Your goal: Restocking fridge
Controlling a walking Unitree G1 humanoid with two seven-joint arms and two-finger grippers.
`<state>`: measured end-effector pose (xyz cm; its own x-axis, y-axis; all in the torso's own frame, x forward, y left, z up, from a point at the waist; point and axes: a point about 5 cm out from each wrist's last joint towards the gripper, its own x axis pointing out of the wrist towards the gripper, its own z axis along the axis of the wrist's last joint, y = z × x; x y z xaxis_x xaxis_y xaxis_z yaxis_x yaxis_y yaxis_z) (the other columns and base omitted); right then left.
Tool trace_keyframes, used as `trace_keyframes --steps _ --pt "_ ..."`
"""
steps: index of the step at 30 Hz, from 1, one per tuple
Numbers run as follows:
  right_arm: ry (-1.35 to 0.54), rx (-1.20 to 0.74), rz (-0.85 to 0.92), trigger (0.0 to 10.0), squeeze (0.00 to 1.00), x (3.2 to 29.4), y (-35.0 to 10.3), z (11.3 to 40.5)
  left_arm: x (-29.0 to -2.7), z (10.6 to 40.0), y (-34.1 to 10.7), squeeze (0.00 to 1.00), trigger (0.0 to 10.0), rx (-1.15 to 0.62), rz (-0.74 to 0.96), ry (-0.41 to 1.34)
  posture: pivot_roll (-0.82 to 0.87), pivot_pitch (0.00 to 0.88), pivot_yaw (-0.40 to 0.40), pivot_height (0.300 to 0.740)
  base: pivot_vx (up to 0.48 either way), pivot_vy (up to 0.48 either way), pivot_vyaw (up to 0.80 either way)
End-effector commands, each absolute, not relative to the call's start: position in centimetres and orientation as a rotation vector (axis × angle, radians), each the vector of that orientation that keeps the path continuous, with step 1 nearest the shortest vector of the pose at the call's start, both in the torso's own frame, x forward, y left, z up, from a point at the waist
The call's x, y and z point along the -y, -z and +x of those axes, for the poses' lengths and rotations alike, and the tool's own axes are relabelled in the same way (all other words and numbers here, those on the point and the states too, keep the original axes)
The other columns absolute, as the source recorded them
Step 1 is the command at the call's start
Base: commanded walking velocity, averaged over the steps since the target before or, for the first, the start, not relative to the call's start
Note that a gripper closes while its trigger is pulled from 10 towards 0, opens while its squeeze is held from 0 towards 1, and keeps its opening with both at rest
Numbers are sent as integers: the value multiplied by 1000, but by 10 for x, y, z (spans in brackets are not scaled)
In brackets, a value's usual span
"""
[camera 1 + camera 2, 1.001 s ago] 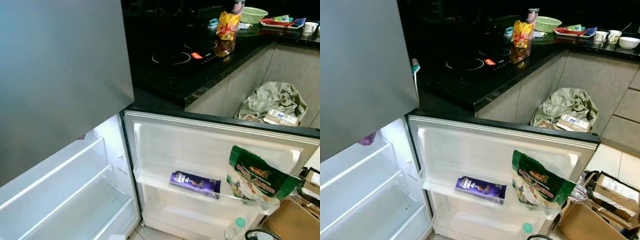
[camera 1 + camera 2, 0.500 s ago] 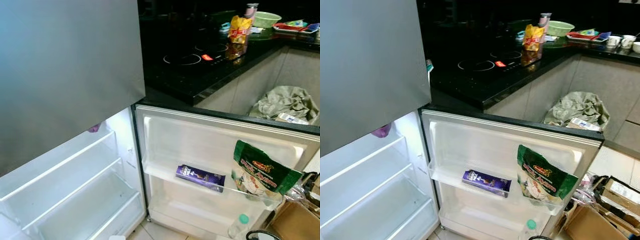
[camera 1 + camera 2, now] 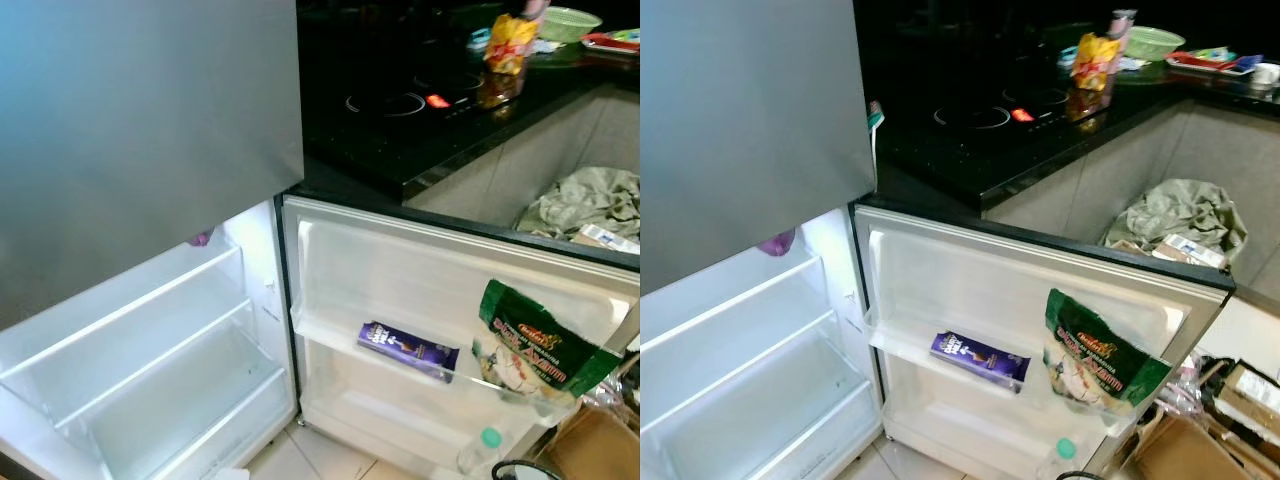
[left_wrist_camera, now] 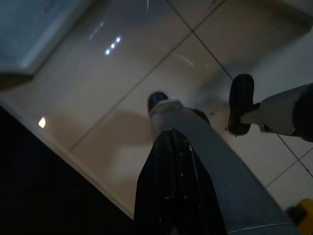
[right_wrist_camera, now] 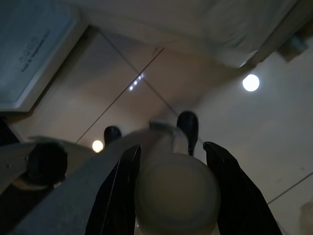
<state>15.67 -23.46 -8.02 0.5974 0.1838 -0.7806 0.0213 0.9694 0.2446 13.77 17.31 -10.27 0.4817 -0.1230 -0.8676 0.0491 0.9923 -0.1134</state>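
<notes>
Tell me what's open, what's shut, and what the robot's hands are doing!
Grey upper fridge door: shut.
White-lined lower fridge door: swung open.
Purple chocolate box: lying flat on the door shelf.
Green snack bag: propped upright on the same shelf.
Black stovetop: red light on.
Left hand: shut, hanging over the floor.
Right hand: shut on a pale round container.

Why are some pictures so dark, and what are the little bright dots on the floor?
Eye views: the lit fridge glows and the black countertop stays dim. Wrist views: both arms hang in shade, so they look murky; the dots on the floor tiles are glare from lamps. The right tool holds a pale round thing, blurred.
</notes>
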Motion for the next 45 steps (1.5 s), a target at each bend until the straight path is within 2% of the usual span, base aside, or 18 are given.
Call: trace_keyframes --steps 1,6,20,26,38,41,45 --pt "-95 -924 242 10000 0 235 80 156 -174 133 104 0 10000 -1076 -69 106 -119 10 3 740 -360 -262 0" --pt "-95 -925 243 10000 0 234 81 155 -174 133 104 0 10000 -1077 -72 105 -119 10 3 740 -329 -259 0" --pt "-139 -898 255 10000 0 231 78 160 -181 132 104 0 10000 -1079 -105 77 -124 14 4 740 0 -73 0" --pt "-252 -874 201 10000 0 222 73 173 -183 132 104 0 10000 -1076 -92 45 -124 15 4 740 0 -286 0" --pt "-636 -726 159 10000 0 191 48 210 -182 132 104 0 10000 -1074 -109 43 -124 18 2 740 0 0 0" --pt "-796 -679 134 10000 0 177 38 220 -183 133 104 0 10000 -1067 -105 30 -124 18 2 740 0 0 0" --pt "-1004 -589 191 10000 0 156 20 232 -188 136 102 0 10000 -1038 -125 -21 -124 23 5 740 0 0 0"
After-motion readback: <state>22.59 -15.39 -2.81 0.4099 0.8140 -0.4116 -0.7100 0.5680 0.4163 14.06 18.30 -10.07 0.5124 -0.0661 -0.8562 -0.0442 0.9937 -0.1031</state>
